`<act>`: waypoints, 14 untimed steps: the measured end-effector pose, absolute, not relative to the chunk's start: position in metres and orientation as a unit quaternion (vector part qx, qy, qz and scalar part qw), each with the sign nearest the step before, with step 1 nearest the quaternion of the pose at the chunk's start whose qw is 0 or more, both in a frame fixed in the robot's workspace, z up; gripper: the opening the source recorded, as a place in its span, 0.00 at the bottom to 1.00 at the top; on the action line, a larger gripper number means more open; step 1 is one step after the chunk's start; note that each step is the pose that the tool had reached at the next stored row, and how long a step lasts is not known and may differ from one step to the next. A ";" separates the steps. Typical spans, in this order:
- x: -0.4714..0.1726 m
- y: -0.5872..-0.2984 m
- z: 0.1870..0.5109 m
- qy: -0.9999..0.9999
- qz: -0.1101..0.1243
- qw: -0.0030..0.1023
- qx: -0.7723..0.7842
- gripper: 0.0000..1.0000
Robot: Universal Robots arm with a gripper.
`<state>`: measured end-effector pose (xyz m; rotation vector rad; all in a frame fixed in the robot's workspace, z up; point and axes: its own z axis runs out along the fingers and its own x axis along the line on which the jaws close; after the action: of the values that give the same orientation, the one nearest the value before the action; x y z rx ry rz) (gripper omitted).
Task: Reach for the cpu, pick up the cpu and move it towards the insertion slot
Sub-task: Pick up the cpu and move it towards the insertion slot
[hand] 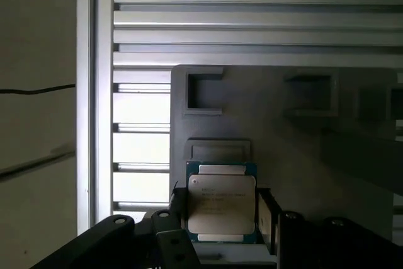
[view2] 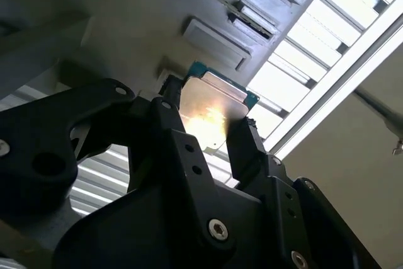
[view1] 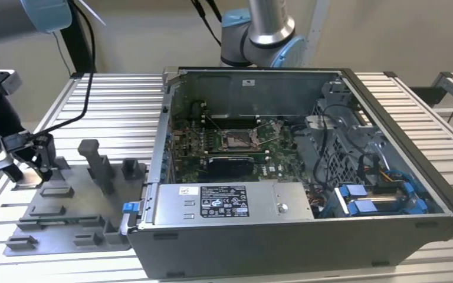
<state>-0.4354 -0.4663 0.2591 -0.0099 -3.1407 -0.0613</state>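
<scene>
The cpu (hand: 221, 203), a small square chip with a pale silver face and a teal rim, sits between the black fingers of my gripper (hand: 221, 213), which is shut on its two side edges. In the second wrist view the cpu (view2: 213, 113) catches a bright glare and stands just off the grey fixture plate (view2: 126, 23). In the exterior view my gripper (view1: 26, 172) hangs at the far left over the plate's back corner. The insertion slot (view1: 238, 140), a silver-framed socket with a dark centre, lies on the green board inside the open computer case, well off to the exterior view's right.
The grey fixture plate (view1: 69, 218) carries upright blocks (view1: 99, 165) between my gripper and the case. The case's tall metal wall (view1: 163, 135) and power supply (view1: 226, 203) border the board. A second arm's base (view1: 258, 35) stands behind the case. The table is ribbed metal (view1: 116, 100).
</scene>
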 end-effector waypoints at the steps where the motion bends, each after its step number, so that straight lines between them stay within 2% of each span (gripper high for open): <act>1: -0.435 -0.466 0.260 -1.000 -0.019 0.000 -0.003 0.00; 14: -0.435 -0.466 0.267 -1.000 -0.020 0.000 -0.003 0.00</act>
<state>-0.4354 -0.4663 0.2673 -0.0099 -3.1407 -0.0613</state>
